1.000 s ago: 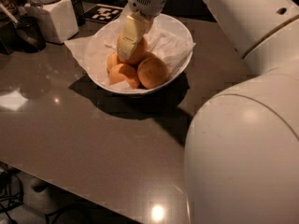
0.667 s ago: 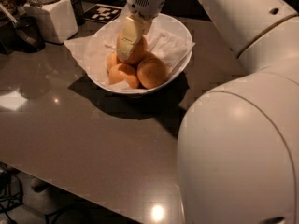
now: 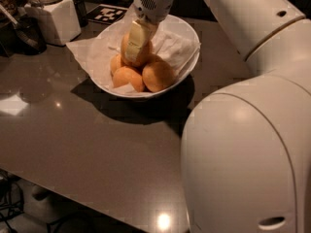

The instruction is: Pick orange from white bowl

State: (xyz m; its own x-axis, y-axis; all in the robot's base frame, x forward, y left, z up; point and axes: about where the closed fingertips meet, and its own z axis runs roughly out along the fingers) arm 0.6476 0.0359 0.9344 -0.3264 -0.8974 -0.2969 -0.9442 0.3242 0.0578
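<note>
Reaching into the bowl (image 3: pixel 192 32) near the table's (image 3: pixel 92 144) far edge, the gripper (image 3: pixel 134 51) clasps the topmost orange (image 3: pixel 146 52).

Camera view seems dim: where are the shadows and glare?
Camera view: dim; the glossy white bowl casts a dark shadow forward on the grey table, which shows small glare spots; the cream gripper, down in the bowl at the top round orange, is well lit.
</note>
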